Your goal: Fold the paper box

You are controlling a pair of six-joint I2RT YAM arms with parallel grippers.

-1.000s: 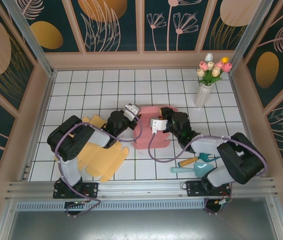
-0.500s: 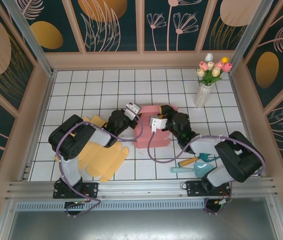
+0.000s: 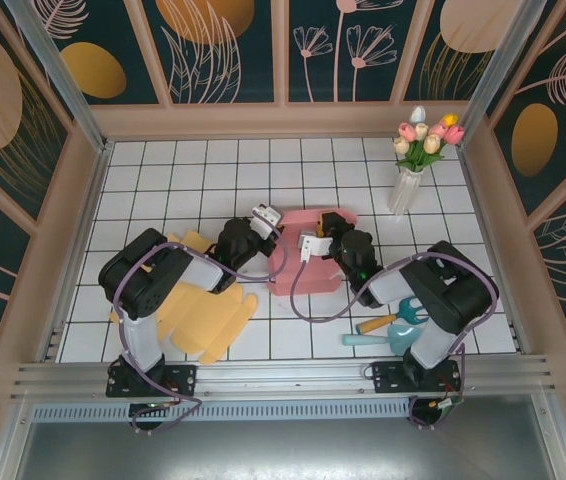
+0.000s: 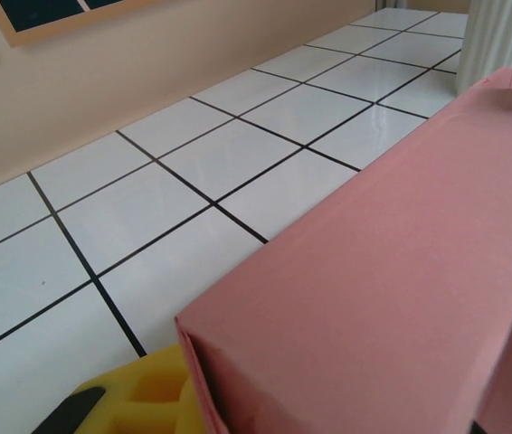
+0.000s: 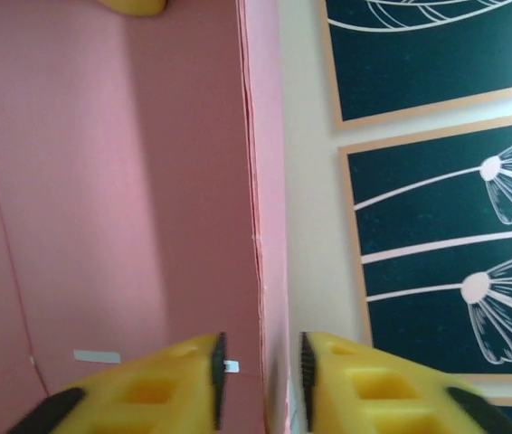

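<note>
Nearest the arm bases, flat yellow sheets [image 3: 211,320] are seen at 8 o'clock on the tiled worktop [image 3: 163,180] and a teal scoop [image 3: 391,340] at 4 o'clock; neither is touched. At the middle of the worktop lies the pink paper box [image 3: 313,273], reached by both arms. The left gripper [image 3: 264,220] is set at its 10 o'clock corner. The right gripper [image 3: 313,240] is placed over its 12 o'clock half, with that arm bent in from 3 o'clock.

The task is judged to be partly done. In the left wrist view a side wall [image 4: 392,271] is shown standing upright with a crisp fold at its corner. In the right wrist view a second wall [image 5: 265,181] is seen raised square from the floor panel [image 5: 102,181]. From above, the near part of the box looks flatter, so it is supposed that the remaining sides have yet to be raised and locked; this cannot be confirmed.

The right gripper is narrowly parted, its fingers [image 5: 156,389] straddling the second wall's edge, with a slim gap visible on each side. Of the left gripper one yellow finger [image 4: 138,398] is shown, just beside the side wall's corner; whether anything is clamped cannot be told. Farthest, at 1 o'clock, a vase of tulips [image 3: 408,180] stands well apart from the box.
</note>
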